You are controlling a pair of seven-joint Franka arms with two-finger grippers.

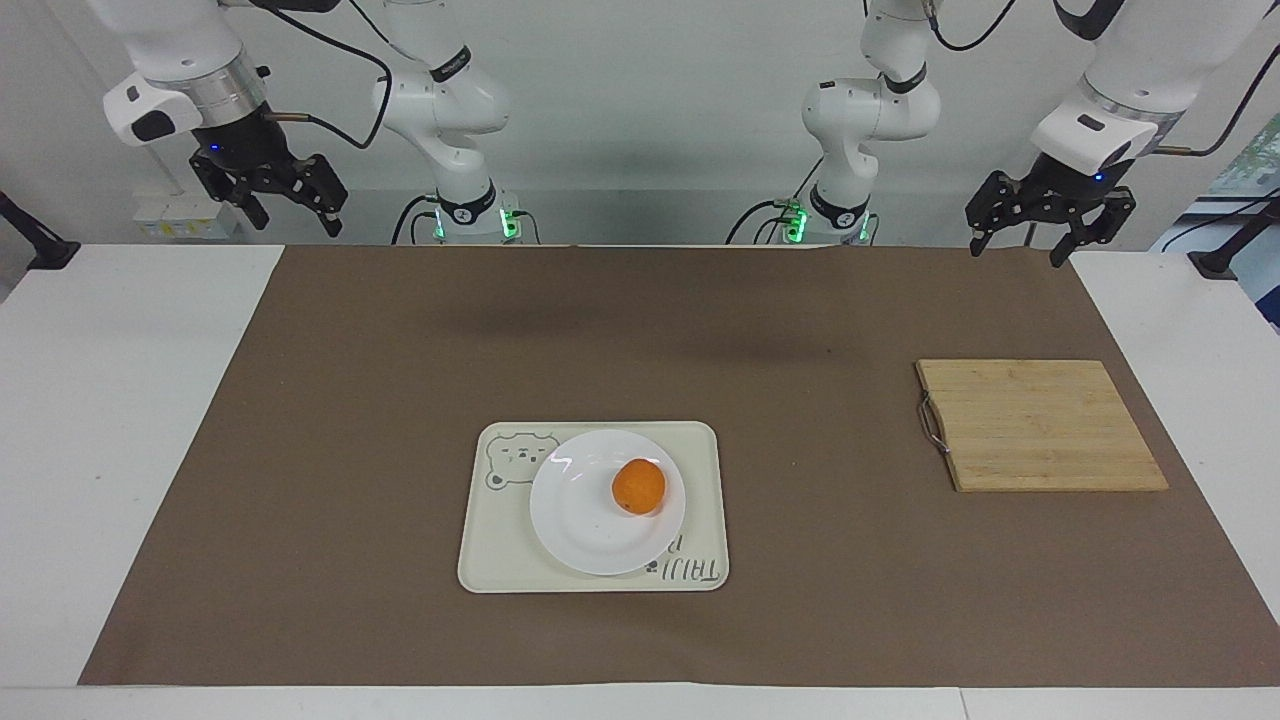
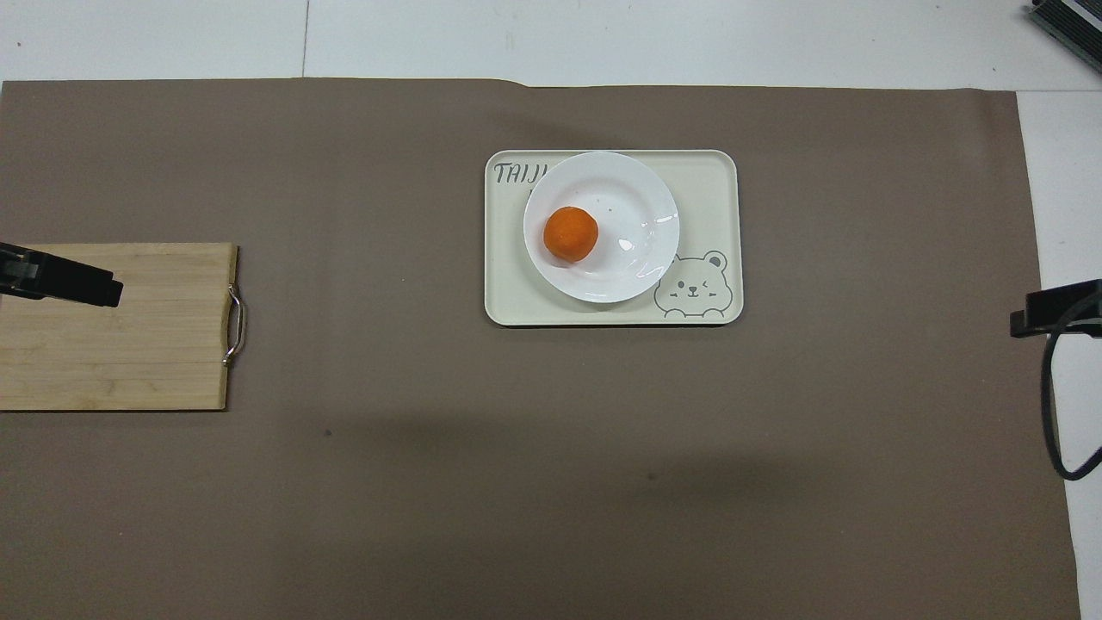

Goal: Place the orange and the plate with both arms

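The orange [image 1: 638,486] lies on the white plate [image 1: 580,520], toward the left arm's end of it; it also shows in the overhead view [image 2: 570,233]. The plate [image 2: 628,215] rests on a cream tray with a bear drawing [image 1: 700,460], mid-table. My left gripper [image 1: 1024,246] hangs open and empty, raised over the table at its own end. My right gripper [image 1: 292,218] hangs open and empty, raised at its own end. In the overhead view only a fingertip of each shows: the left one [image 2: 86,287] and the right one [image 2: 1046,310].
A wooden cutting board with a metal handle [image 1: 1040,424] lies on the brown mat [image 1: 400,400] toward the left arm's end; it also shows in the overhead view [image 2: 129,344]. A black cable [image 2: 1052,405] hangs at the right arm's end.
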